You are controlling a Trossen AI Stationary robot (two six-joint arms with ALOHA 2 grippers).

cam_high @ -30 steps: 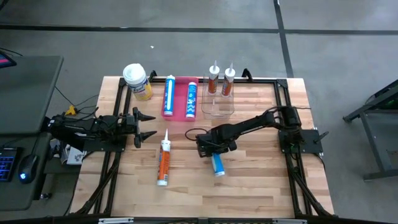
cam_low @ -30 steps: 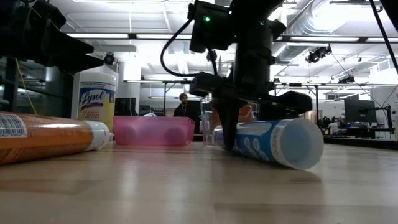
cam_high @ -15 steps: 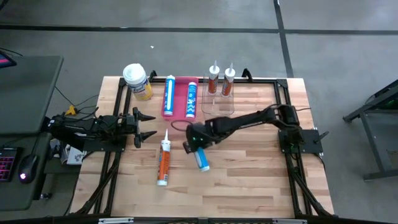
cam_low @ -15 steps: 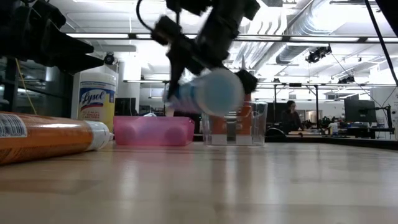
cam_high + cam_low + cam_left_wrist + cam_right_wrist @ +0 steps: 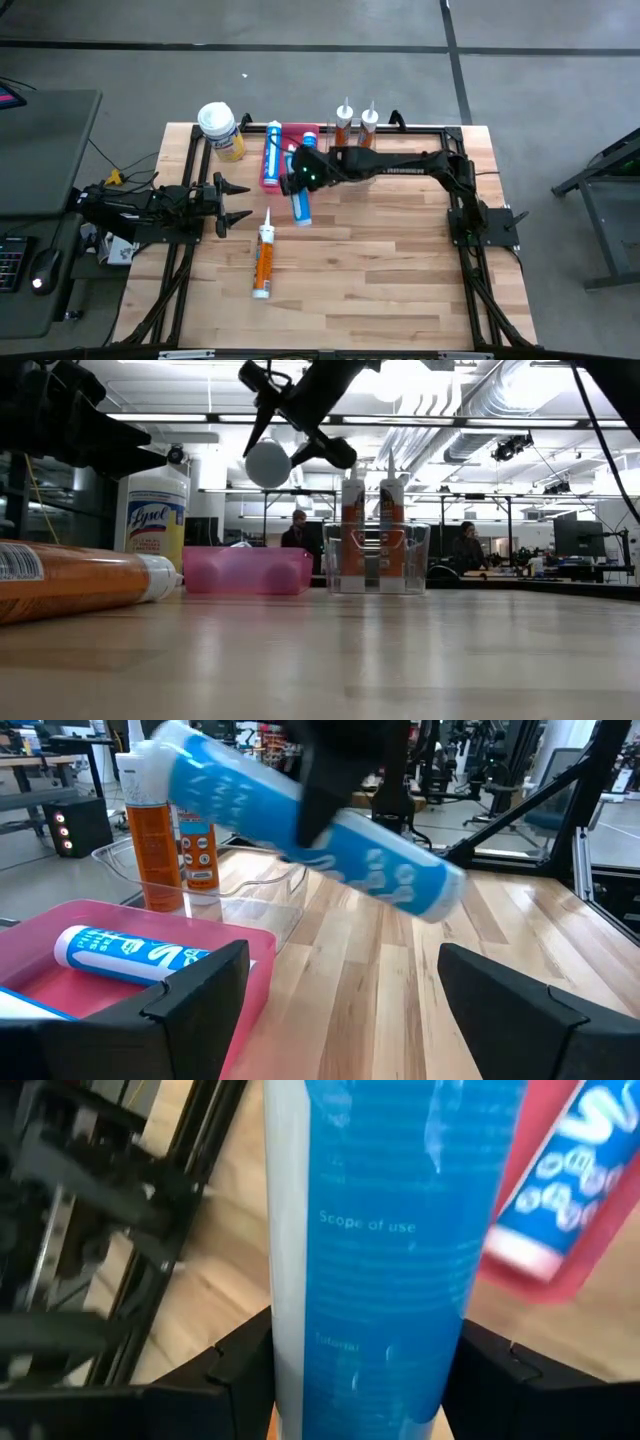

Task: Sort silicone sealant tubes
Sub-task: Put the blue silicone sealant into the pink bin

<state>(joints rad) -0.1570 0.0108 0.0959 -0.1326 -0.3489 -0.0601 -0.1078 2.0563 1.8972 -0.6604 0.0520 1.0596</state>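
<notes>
Three blue tubes and three orange tubes show: the right end effector (image 5: 297, 180) grips one blue tube (image 5: 300, 205) aloft, hiding part of the pink tray (image 5: 285, 133); the left end effector (image 5: 238, 201) waits with fingers apart.

The right arm (image 5: 400, 165) hides part of the pink tray (image 5: 285, 180), while the held blue tube (image 5: 385, 1230) blurs and runs past both picture edges.

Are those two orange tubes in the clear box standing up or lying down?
Standing up. The two orange tubes stand side by side in the clear box, white nozzles pointing up; the high view looks down on their tips.
</notes>
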